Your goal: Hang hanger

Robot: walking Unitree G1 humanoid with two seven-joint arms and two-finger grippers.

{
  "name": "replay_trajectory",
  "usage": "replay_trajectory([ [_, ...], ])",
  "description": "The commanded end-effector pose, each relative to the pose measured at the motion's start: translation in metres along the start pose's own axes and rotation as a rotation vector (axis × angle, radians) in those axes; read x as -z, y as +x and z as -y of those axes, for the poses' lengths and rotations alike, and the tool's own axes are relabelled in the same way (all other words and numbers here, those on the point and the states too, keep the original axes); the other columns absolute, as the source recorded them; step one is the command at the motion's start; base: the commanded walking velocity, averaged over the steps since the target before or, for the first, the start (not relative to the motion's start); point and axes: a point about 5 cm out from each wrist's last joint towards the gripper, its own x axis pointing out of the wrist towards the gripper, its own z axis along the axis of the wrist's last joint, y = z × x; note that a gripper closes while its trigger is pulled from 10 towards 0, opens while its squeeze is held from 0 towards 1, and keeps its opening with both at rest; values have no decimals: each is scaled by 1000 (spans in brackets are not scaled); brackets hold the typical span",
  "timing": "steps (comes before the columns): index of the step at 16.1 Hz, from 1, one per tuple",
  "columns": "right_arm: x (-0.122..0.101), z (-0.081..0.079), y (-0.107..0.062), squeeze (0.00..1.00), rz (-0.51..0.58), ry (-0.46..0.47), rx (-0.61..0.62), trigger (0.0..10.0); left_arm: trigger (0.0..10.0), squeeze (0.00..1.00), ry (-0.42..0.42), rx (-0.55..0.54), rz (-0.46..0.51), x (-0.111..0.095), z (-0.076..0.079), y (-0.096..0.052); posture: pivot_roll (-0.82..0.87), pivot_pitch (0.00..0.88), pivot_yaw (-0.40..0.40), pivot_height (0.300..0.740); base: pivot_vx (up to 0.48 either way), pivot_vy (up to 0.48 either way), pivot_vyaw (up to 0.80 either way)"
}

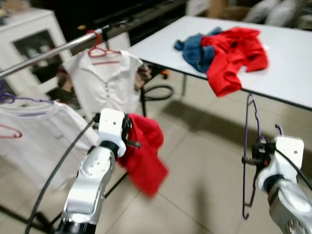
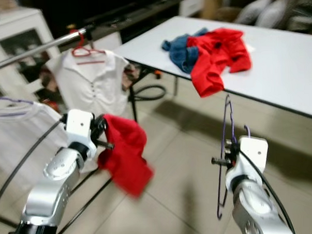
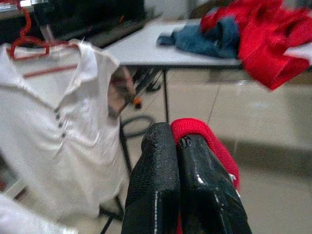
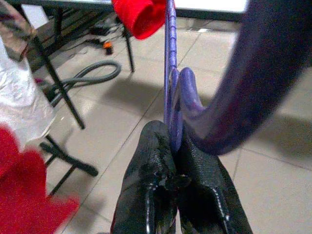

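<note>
Clamping a red garment (image 1: 144,158), the left end effector (image 3: 183,146); right end effector (image 4: 171,141) pinches a purple hanger (image 1: 249,154).

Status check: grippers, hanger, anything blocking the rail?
Left gripper shut on red garment. Right gripper shut on purple hanger, garment not on it yet. Rail already carries white shirt; table close on the right.

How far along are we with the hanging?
Done: two white shirts hang on the rail. In hand: left gripper holds a red garment, right gripper a purple hanger. Left: dressing the hanger, hanging it; more clothes wait on the table.
</note>
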Motion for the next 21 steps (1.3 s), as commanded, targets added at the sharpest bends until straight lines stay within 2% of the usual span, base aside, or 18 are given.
replay_trajectory([
  [1,-3,-5,3,0,1,-2,-30,10000,10000,0,-2,-44,10,-2,-7,-5,27,14,-1,740,0,0,-800],
  [3,-4,-5,9,0,1,-4,-35,10000,10000,0,28,-70,12,-3,-11,-9,37,15,-16,740,0,0,-800],
  [5,-17,-13,12,0,72,-8,-88,10000,10000,0,22,-72,41,-9,-14,-8,35,16,-16,740,126,0,0],
  [6,-23,-16,13,0,104,-42,-105,10000,10000,0,14,-72,48,-11,-14,-8,33,16,-14,740,262,0,0],
  [7,-35,-23,14,0,168,-143,-150,10000,10000,0,8,-60,69,-18,-14,-3,26,17,-6,740,326,0,0],
  [9,-40,-24,15,0,174,-101,-172,10000,10000,0,4,-48,66,-20,-11,1,22,18,0,740,337,0,0],
  [16,-43,-22,16,0,191,-130,-165,10000,10000,0,-10,-31,88,-26,-9,8,19,23,10,740,357,0,-747],
  [21,-48,-25,17,0,221,-148,-200,10000,10000,0,-25,-51,108,-31,-13,11,20,20,6,740,368,0,0],
])
